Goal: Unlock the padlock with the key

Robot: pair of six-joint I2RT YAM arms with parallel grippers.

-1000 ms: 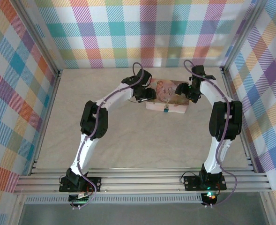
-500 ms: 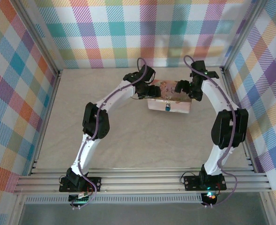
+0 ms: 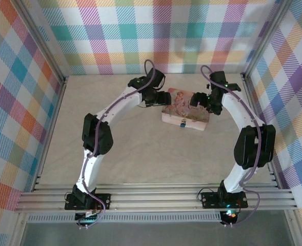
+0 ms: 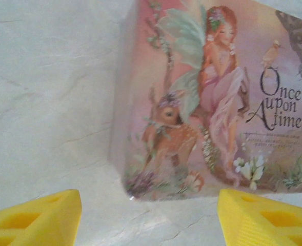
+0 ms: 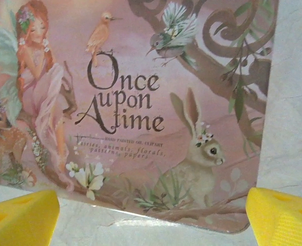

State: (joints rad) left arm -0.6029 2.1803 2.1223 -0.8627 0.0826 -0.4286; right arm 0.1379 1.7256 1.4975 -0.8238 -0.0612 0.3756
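A pink storybook-print box (image 3: 186, 110) lies flat on the table, its lid facing up. A small blue padlock (image 3: 182, 123) hangs on its front wall. The key is hidden. My left gripper (image 3: 160, 99) hovers open at the box's left end, and in the left wrist view the box (image 4: 212, 102) lies ahead of the yellow fingertips (image 4: 38, 220). My right gripper (image 3: 199, 100) hovers open over the box's right back part. In the right wrist view the lid (image 5: 140, 102) lies beyond the open gripper (image 5: 151, 218). Neither gripper holds anything.
The pale table (image 3: 140, 148) is walled by checked panels on three sides. An aluminium rail (image 3: 156, 197) runs along the near edge by the arm bases. Bare table lies in front of the box and to its left.
Both grippers have opened wider and drawn back from the box. The box now lies slightly turned, its right end nearer the front. The left arm has swung a little to the left.
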